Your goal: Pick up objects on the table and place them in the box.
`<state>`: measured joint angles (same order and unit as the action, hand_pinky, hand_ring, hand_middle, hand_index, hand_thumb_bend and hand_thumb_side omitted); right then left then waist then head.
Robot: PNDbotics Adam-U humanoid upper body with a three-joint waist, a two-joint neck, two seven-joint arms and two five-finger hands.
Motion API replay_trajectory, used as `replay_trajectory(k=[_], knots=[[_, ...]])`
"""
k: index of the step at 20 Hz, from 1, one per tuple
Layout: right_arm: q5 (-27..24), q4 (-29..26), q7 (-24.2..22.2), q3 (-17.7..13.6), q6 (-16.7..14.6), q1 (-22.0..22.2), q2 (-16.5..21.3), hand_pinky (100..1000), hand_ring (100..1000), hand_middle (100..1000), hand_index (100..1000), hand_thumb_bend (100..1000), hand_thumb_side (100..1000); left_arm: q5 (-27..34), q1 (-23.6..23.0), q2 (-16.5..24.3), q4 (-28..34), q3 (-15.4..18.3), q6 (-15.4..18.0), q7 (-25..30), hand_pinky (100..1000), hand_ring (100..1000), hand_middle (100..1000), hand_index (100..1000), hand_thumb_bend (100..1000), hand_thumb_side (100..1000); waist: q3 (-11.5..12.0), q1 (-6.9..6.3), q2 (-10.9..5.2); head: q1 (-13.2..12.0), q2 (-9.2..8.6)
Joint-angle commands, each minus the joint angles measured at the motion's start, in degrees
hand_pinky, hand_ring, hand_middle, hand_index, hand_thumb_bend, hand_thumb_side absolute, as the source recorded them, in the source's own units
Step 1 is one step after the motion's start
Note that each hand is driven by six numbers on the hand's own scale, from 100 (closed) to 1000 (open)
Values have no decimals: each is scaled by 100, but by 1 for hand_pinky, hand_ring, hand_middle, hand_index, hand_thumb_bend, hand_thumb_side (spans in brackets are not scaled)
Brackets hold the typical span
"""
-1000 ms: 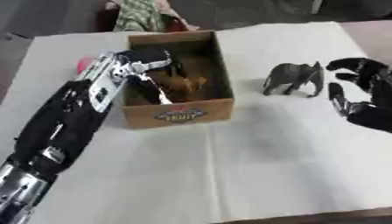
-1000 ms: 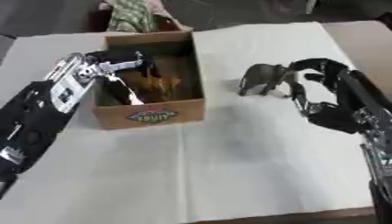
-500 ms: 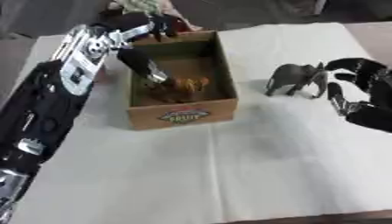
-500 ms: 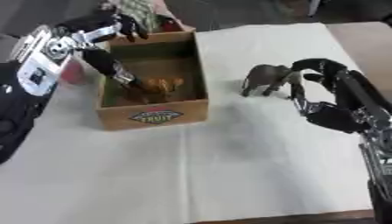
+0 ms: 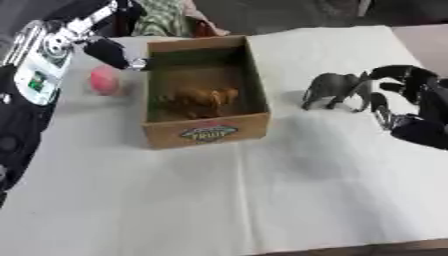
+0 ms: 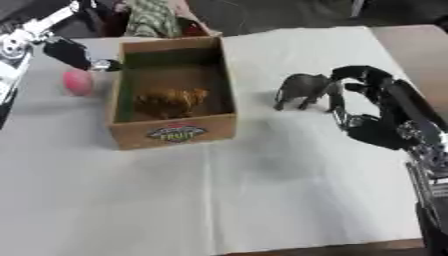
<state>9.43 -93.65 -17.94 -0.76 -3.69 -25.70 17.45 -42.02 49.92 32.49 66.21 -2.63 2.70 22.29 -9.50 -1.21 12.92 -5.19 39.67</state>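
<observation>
A cardboard box with a fruit label stands open at the left centre of the white-covered table. In it lies a brown toy animal. Just left of the box a pink round thing sits on the cloth. A grey toy elephant stands right of the box. My right hand is beside the elephant's head, fingers arched toward it, holding nothing. Raised over the box's far left corner, my left hand is open and empty.
A bundle of checked cloth lies behind the box at the table's far edge. The white cover stretches bare toward me. The table's bare corner shows at the far right.
My left arm has lifted out from over the box and swung back to the left, uncovering the pink thing. The brown animal stays in the box. The right hand has barely moved.
</observation>
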Motion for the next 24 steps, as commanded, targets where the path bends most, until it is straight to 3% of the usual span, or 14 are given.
replay_trajectory(k=[1, 7, 8, 12, 24], knots=[[16, -60, 26, -61, -7, -70, 138, 899, 952, 749, 806, 100, 149, -75, 71, 262, -366, 296, -280, -169, 786, 610, 692, 813, 576, 228, -6, 12, -92, 18, -73], [13, -59, 31, -65, -9, -72, 138, 899, 953, 749, 806, 100, 149, -3, 89, 249, -722, 272, -508, -467, 784, 608, 691, 812, 577, 226, -7, 19, -86, 24, -74], [14, -60, 40, -76, -8, -72, 145, 899, 953, 749, 807, 100, 152, 1, 36, 261, -786, 320, -544, -457, 773, 597, 679, 806, 651, 258, 13, 23, -75, 52, -84], [12, -58, 46, -81, -8, -65, 144, 900, 953, 749, 807, 100, 154, 46, -36, 222, -1089, 361, -751, -583, 769, 599, 675, 802, 681, 289, 20, 36, -70, 65, -91], [8, -51, 56, -90, -13, -52, 138, 901, 954, 749, 808, 100, 161, -390, -32, 6, -1385, 224, -1057, -1294, 766, 608, 687, 807, 679, 304, -1, 62, -44, 70, -87]])
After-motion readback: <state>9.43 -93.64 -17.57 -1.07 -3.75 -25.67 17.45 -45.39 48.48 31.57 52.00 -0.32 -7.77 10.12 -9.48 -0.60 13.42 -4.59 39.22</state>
